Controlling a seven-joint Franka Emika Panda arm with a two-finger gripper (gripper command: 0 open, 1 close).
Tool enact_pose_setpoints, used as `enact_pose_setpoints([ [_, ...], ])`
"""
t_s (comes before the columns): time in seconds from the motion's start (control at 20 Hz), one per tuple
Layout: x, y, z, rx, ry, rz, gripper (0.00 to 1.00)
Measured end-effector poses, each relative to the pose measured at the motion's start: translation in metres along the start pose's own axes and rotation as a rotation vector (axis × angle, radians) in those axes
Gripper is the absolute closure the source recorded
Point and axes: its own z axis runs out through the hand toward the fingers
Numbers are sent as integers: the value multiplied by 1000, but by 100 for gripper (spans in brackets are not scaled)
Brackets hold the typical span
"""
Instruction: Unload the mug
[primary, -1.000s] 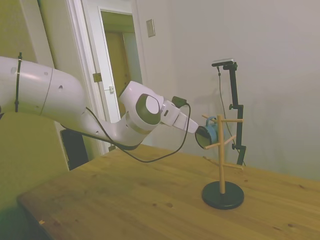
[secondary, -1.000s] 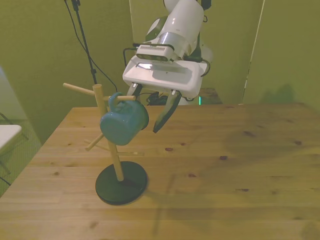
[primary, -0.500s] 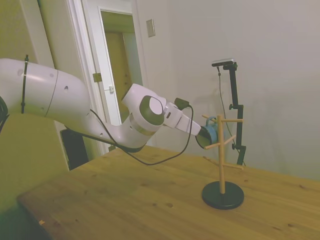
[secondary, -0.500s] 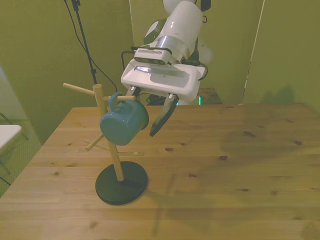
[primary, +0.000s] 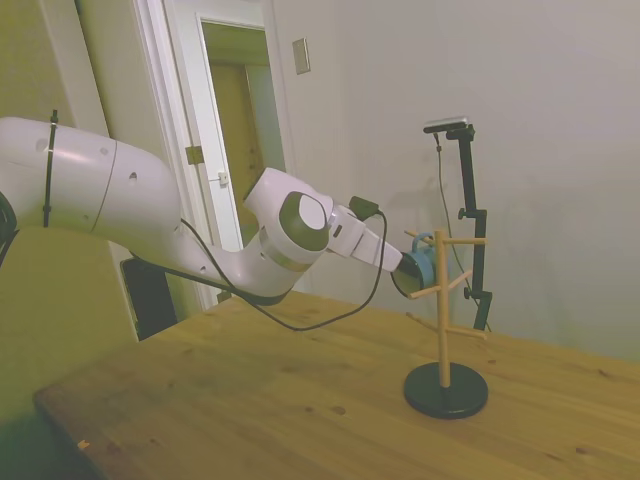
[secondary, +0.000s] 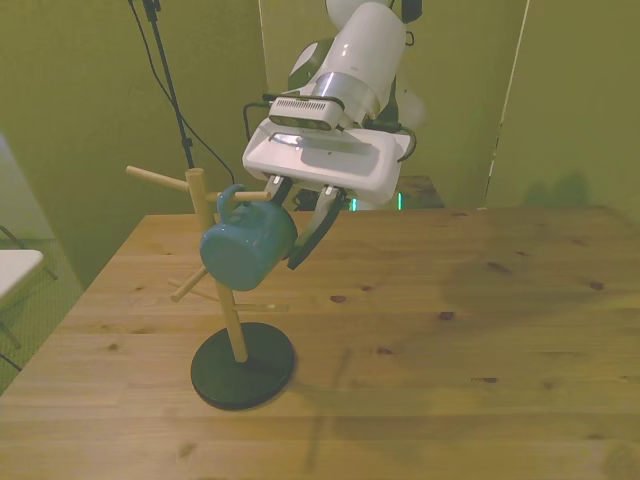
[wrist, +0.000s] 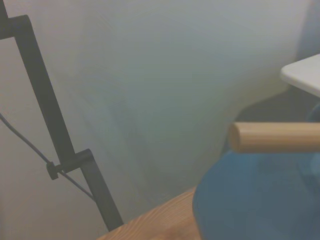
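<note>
The blue-teal enamel mug (secondary: 247, 246) hangs by its loop handle on an upper peg of the wooden peg stand (secondary: 228, 300), w/ black round base on the wooden table (secondary: 450, 360). Gripper (secondary: 285, 228) sits at the mug's mouth end, 2 fingers apart, 1 finger (secondary: 312, 232) beside the mug's side twd front view's right, other mostly hidden behind the mug. Can't tell if touching. Wrist view: blurred mug (wrist: 255, 195) under a peg (wrist: 274, 137).

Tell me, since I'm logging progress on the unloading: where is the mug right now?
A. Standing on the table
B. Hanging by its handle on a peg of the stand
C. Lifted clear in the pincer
B: the mug hangs by its handle from a peg of the wooden stand, with the pincer closing around its rim end.
</note>
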Motion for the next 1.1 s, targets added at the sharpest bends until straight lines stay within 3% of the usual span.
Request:
enact_pose_setpoints([
  [1.1,-9,-3,-6,7,-15,-6,100],
])
